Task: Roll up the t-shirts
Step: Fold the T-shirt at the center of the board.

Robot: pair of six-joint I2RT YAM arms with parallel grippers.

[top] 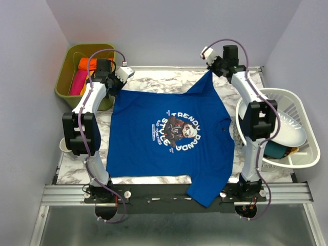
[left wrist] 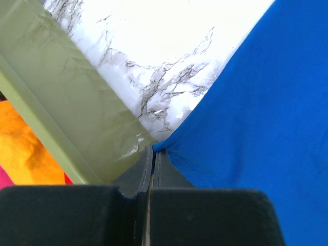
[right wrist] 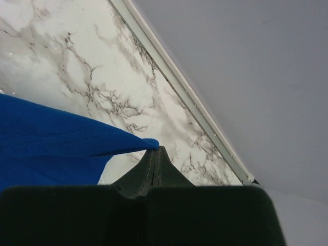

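A royal-blue t-shirt [top: 169, 138] with white lettering and a dark chest print lies spread on the marble table, its near sleeve hanging over the front edge. My left gripper [top: 117, 82] is shut on its far left corner, next to the olive bin; the pinched blue cloth [left wrist: 246, 113] shows in the left wrist view at the fingertips. My right gripper [top: 212, 69] is shut on the far right corner and holds it lifted into a peak; the pinched tip of the shirt [right wrist: 61, 148] shows in the right wrist view.
An olive-green bin [top: 66, 77] with orange and pink cloth stands at the far left; its wall [left wrist: 66, 102] is close beside my left fingers. A white slatted basket [top: 300, 110] holding a white plate stands at the right. The table's back rail [right wrist: 179, 87] runs behind my right gripper.
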